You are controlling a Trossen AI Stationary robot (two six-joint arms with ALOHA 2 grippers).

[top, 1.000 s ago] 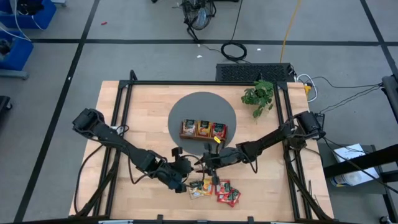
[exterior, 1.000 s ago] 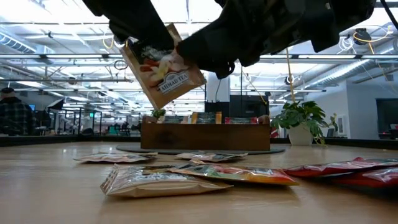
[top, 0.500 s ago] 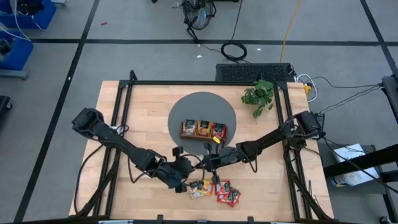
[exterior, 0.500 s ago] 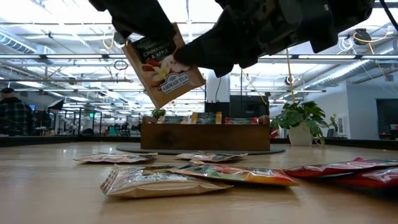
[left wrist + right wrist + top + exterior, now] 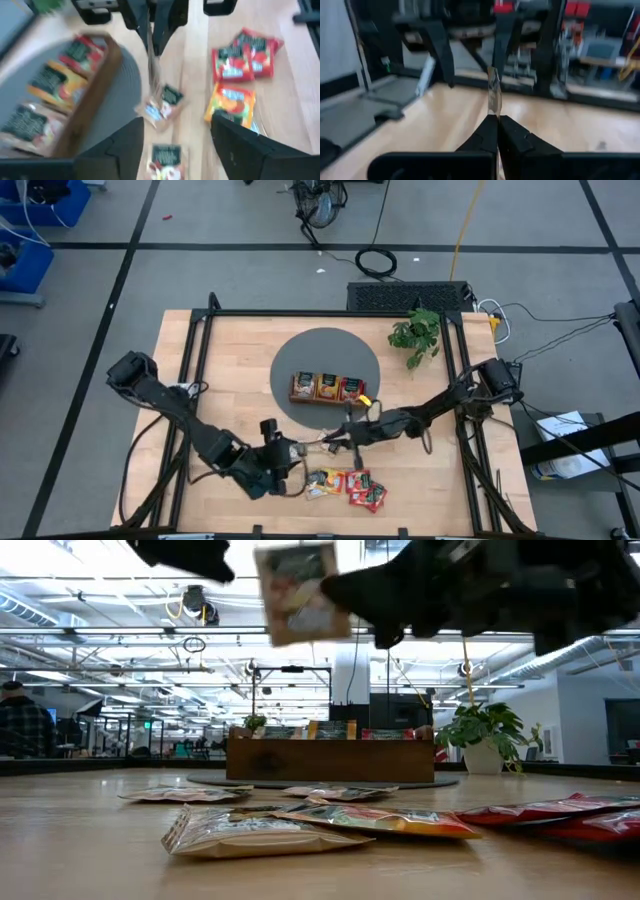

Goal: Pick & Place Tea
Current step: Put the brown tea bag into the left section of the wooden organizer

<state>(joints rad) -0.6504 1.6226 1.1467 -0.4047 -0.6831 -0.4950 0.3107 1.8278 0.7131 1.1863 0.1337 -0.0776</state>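
Right gripper (image 5: 328, 442) centre-low in high view, pinched on one tea sachet (image 5: 297, 592), held aloft, top centre of low view. Left gripper (image 5: 285, 452) just left of it, fingers (image 5: 125, 152) spread, empty. Loose sachets (image 5: 347, 484) on table (image 5: 230, 370), lower centre. Wooden tray (image 5: 327, 389) on grey disc (image 5: 300, 350), sachets in compartments. Plant (image 5: 415, 333) upper right.

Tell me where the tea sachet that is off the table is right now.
The lifted tea sachet is pinched in the right gripper, held in the air between the wooden tray and the loose sachets near the table's front edge.
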